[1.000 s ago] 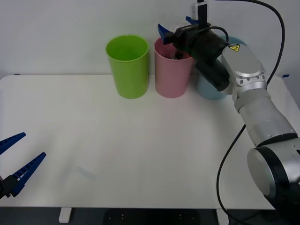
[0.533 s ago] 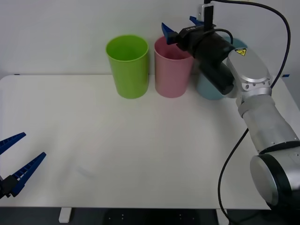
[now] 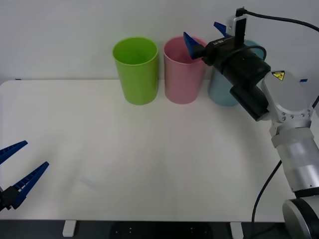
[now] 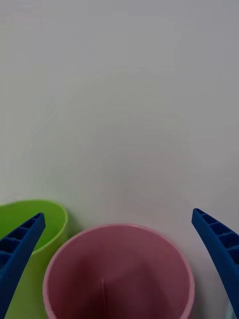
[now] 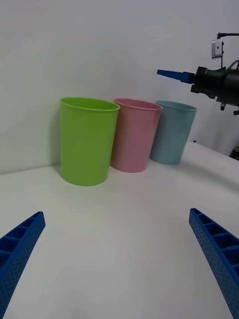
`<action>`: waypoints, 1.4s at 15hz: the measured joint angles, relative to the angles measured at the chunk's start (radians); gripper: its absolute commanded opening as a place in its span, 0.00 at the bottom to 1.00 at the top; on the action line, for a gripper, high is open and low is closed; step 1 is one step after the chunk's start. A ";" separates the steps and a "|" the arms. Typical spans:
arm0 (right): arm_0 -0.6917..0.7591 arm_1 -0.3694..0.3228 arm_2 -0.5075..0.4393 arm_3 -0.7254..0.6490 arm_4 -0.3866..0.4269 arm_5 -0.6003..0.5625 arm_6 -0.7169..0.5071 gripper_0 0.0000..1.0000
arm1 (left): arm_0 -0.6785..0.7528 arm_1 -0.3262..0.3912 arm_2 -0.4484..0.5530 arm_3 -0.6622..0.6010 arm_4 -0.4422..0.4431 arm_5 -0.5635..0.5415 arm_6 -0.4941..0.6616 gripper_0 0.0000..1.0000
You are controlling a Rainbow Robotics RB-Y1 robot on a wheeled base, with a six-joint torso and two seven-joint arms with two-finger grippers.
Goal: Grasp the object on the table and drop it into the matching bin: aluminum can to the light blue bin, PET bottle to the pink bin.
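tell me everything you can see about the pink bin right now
The pink bin is a tall round bin of smooth, plastic-looking material, tapering slightly toward its base. It stands upright at the far edge of the table, in the middle of a row, with the lime green bin on one side and the light blue bin on the other. The right tool, open, hovers above its rim on the light blue bin's side, not touching it. The visible inner wall is bare pink.
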 measured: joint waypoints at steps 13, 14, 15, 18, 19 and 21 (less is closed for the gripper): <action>0.472 -0.171 -0.025 -0.460 -0.109 -0.104 0.003 1.00 | 0.000 0.000 0.000 0.000 0.000 0.000 0.000 1.00; 0.509 -0.175 -0.041 -0.490 -0.116 -0.120 0.005 1.00 | 0.000 0.000 0.000 0.000 0.000 0.000 0.000 1.00; 0.544 -0.176 -0.062 -0.513 -0.121 -0.148 0.008 1.00 | 0.000 0.000 0.000 0.000 0.000 0.000 0.000 1.00; 0.627 -0.176 -0.134 -0.554 -0.147 -0.248 0.030 1.00 | 0.000 0.000 0.000 0.000 0.000 0.000 0.000 1.00; 0.654 -0.177 -0.158 -0.567 -0.156 -0.277 0.038 1.00 | 0.000 0.000 0.000 0.000 0.000 0.000 0.000 1.00; 0.706 -0.177 -0.201 -0.584 -0.171 -0.320 0.054 1.00 | 0.000 0.000 0.000 0.000 0.000 0.000 0.000 1.00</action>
